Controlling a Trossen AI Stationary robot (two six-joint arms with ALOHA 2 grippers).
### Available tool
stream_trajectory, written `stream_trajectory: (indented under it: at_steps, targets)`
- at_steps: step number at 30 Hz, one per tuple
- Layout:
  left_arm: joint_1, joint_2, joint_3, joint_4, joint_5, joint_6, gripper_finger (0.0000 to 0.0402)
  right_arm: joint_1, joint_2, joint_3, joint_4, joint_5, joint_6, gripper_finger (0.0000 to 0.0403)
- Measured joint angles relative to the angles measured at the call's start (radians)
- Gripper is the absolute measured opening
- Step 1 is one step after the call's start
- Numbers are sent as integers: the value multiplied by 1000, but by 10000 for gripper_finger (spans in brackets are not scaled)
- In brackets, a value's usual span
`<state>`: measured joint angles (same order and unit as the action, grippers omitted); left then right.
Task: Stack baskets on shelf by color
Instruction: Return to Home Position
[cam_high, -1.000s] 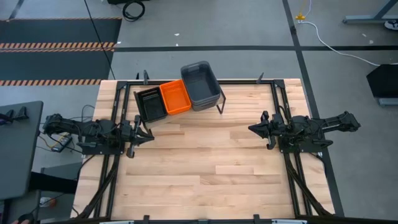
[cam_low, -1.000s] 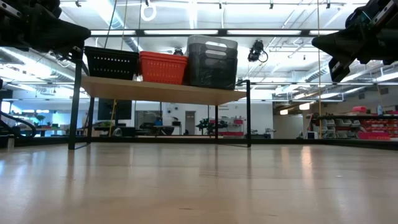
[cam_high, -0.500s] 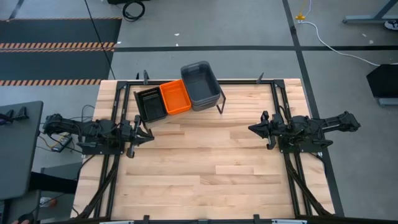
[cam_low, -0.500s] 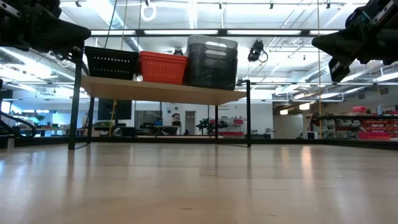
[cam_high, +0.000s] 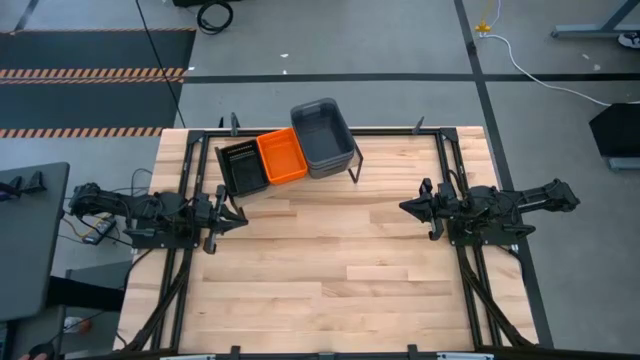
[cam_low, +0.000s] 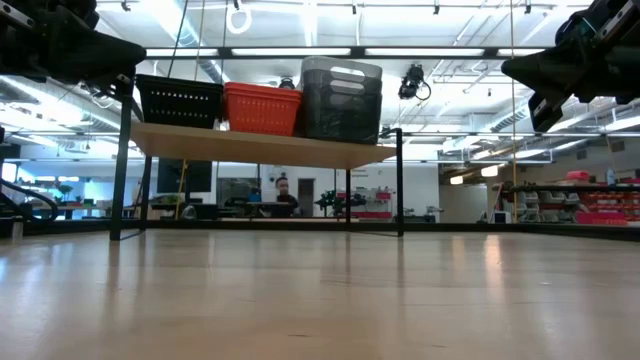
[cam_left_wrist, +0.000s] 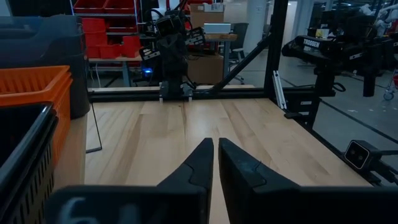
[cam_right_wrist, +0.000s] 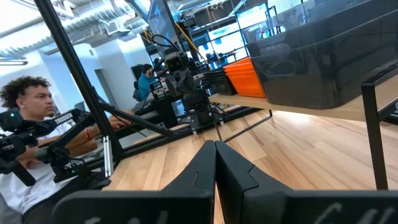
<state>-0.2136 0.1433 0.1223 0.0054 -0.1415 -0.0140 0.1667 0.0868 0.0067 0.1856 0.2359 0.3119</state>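
My left tool (cam_high: 238, 213) and right tool (cam_high: 405, 207), both pressed together and empty, hang at the 9 and 3 o'clock edges of the desk (cam_high: 330, 260). The black, orange and grey baskets (cam_high: 282, 156) sit side by side on the shelf (cam_low: 260, 146) at 11 o'clock. Only a stray left-arm swing into it could topple them, I judge.

A light wooden tabletop (cam_high: 330, 260) stands on a grey floor (cam_high: 350, 50) crossed by dark tape lines. A dark mat with orange-and-black striped edges (cam_high: 90, 72) lies beyond the far left corner, and a white cable (cam_high: 530, 65) trails at the far right. A person (cam_low: 283, 192) sits behind the tabletop in the low view. Another person in a white top (cam_right_wrist: 28, 99) shows in the right wrist view. Red bins (cam_left_wrist: 102, 34) fill racks in the room.
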Motion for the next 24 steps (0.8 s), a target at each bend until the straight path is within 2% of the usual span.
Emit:
stream_trajectory:
  at_steps: [24]
  targets:
    - [0, 0, 0, 0, 0, 0, 36, 0, 0, 0, 0, 0, 0, 10]
